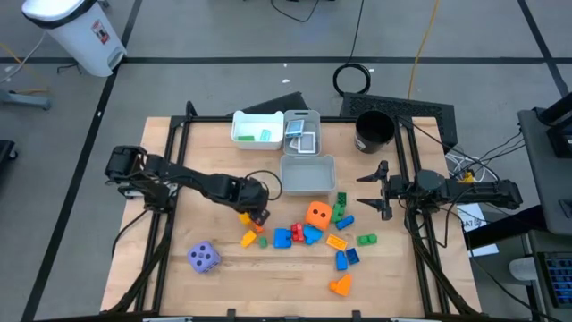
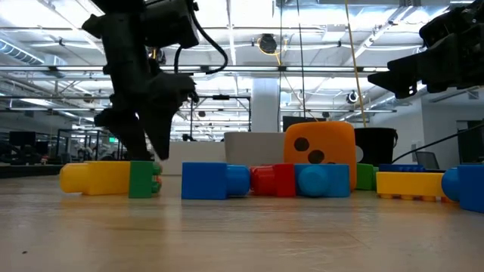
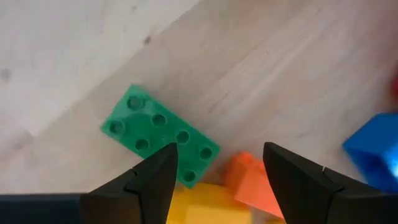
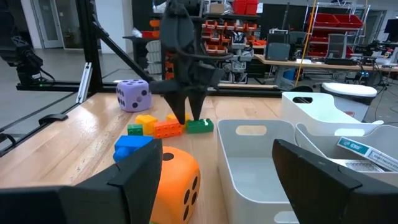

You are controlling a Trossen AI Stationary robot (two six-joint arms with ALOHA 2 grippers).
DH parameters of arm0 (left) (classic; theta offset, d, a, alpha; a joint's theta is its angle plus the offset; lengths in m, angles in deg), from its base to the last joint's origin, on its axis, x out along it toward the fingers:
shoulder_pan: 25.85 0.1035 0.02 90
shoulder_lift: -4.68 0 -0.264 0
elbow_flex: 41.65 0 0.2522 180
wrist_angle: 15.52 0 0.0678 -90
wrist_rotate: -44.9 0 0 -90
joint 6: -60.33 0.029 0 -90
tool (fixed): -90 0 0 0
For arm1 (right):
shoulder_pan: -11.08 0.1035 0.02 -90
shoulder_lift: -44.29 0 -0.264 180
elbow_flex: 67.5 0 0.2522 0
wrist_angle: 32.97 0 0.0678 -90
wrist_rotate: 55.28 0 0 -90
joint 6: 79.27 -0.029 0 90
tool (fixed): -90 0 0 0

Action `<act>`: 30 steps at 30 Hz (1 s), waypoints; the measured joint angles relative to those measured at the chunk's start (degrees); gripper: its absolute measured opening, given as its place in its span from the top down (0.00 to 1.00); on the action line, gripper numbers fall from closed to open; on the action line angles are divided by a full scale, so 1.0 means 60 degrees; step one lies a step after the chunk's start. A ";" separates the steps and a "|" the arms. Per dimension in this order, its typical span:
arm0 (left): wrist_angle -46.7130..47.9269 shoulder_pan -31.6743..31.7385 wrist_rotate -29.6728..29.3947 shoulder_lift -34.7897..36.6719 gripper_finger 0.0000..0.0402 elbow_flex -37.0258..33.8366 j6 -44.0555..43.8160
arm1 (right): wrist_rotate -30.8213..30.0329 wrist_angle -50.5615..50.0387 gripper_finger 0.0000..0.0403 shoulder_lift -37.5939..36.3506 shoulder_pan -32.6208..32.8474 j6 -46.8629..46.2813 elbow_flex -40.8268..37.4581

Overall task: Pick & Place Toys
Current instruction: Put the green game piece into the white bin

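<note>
Left gripper (image 1: 258, 216) low over the toy cluster at table centre, fingers (image 3: 149, 183) parted, straddling a small orange block (image 3: 250, 185) and yellow block (image 3: 202, 205); nothing gripped. Green flat block (image 3: 163, 133) lies just beside one fingertip. Right gripper (image 1: 375, 190) held off to the right side, fingers (image 4: 134, 177) spread wide, empty. Orange die (image 1: 318, 214) and purple die (image 1: 204, 258) rest on the table.
</note>
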 joint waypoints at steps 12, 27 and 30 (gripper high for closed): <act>0.0685 -0.0231 -0.0804 0.0630 0.39 0.0011 -0.2992 | 0.0000 0.0000 0.31 -0.0004 -0.0003 0.0003 0.0000; 0.0705 -0.0369 -0.1204 -0.0833 0.39 0.0018 -0.3934 | 0.0000 0.0000 0.31 -0.0004 0.0000 0.0004 0.0000; 0.0765 -0.0362 -0.1213 -0.1061 0.39 0.0040 -0.3919 | 0.0000 0.0000 0.31 -0.0001 -0.0001 0.0002 -0.0001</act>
